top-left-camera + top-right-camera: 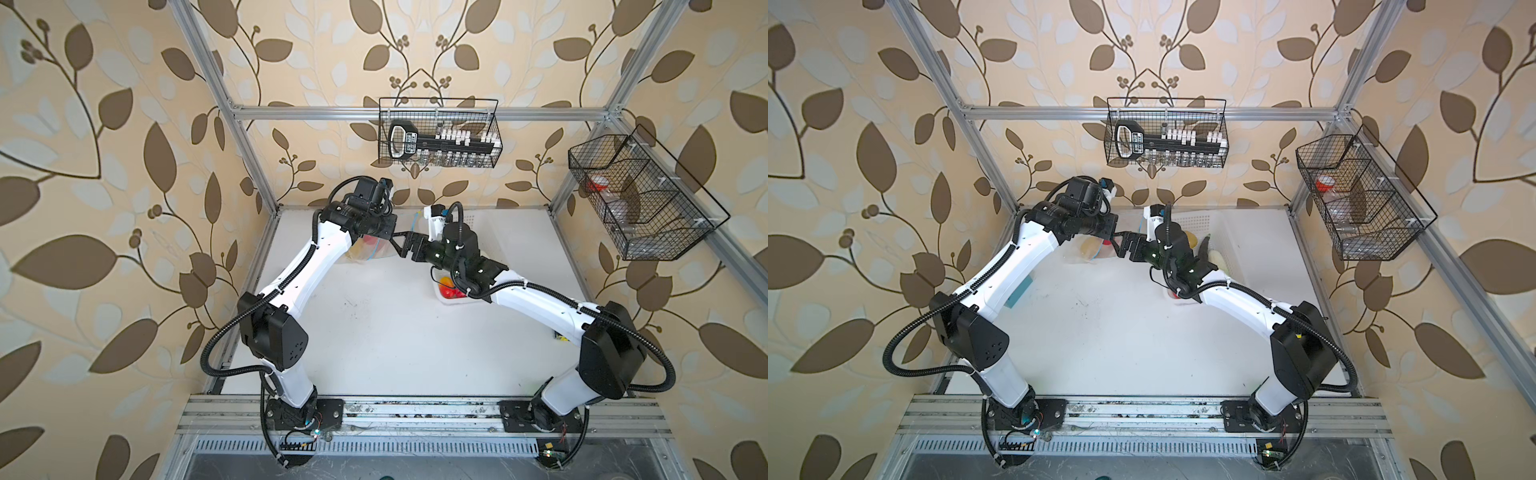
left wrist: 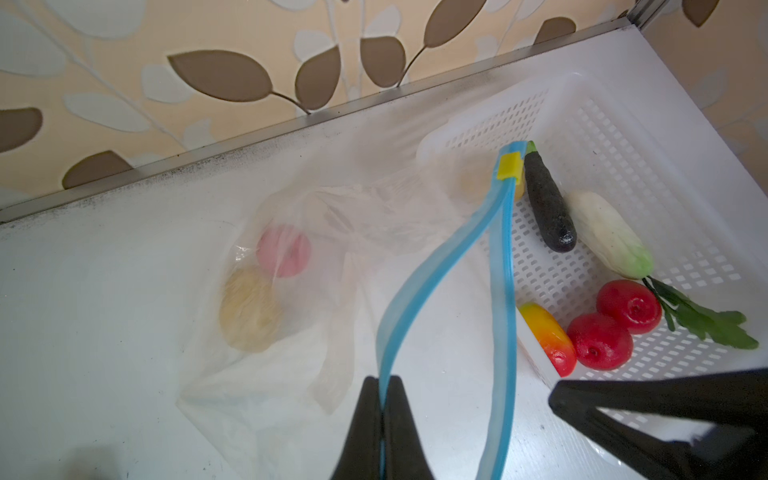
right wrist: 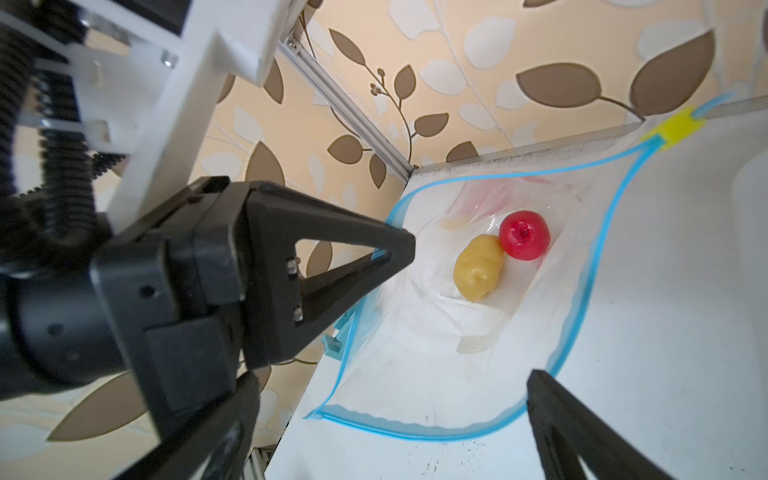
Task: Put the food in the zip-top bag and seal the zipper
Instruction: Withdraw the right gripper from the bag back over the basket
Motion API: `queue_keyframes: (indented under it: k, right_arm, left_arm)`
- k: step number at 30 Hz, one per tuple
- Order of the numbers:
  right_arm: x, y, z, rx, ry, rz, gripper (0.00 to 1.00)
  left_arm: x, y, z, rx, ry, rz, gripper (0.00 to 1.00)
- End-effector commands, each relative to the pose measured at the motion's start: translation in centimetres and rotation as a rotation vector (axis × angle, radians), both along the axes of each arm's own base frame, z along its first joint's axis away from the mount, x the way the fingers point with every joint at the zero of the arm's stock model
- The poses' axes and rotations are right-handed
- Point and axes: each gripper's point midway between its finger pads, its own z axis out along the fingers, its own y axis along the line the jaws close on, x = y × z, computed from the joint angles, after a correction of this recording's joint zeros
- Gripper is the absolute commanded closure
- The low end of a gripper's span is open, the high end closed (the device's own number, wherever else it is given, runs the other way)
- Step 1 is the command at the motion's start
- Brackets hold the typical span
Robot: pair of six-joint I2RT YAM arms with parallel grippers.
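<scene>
The clear zip-top bag [image 2: 332, 232] lies on the white table with its mouth held open. My left gripper [image 2: 382, 384] is shut on one lip of the blue zipper [image 2: 419, 278], near the end away from the yellow slider [image 2: 510, 165]. A potato [image 3: 478, 268] and a red apple [image 3: 524, 235] lie inside the bag. My right gripper [image 3: 386, 399] hovers open and empty just above the bag's mouth. More food lies in the basket: an eggplant [image 2: 548, 208], a cabbage [image 2: 606, 232], two apples [image 2: 628, 305], a mango [image 2: 546, 336] and a green leaf [image 2: 702, 320].
The white perforated basket [image 2: 623, 124] stands beside the bag, near the back right of the table [image 1: 374, 332]. The metal frame rail [image 2: 249, 145] and the wall run close behind the bag. Two wire baskets [image 1: 440, 133] hang on the walls above.
</scene>
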Motion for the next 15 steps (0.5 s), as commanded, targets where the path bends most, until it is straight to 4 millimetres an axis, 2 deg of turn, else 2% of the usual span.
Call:
queue_keyframes:
  k: [1,15]
  right_arm:
    - [-0.1,-1.2,-0.3,-0.035,0.006,-0.018,0.00]
    - [0.2,-7.2,0.0,-0.182,0.013,-0.103,0.00]
  left_arm:
    - [0.5,0.5,-0.4,0.024,0.009,0.039,1.00]
    - [1.1,2.4,-1.9,0.115,0.014,0.116,1.00]
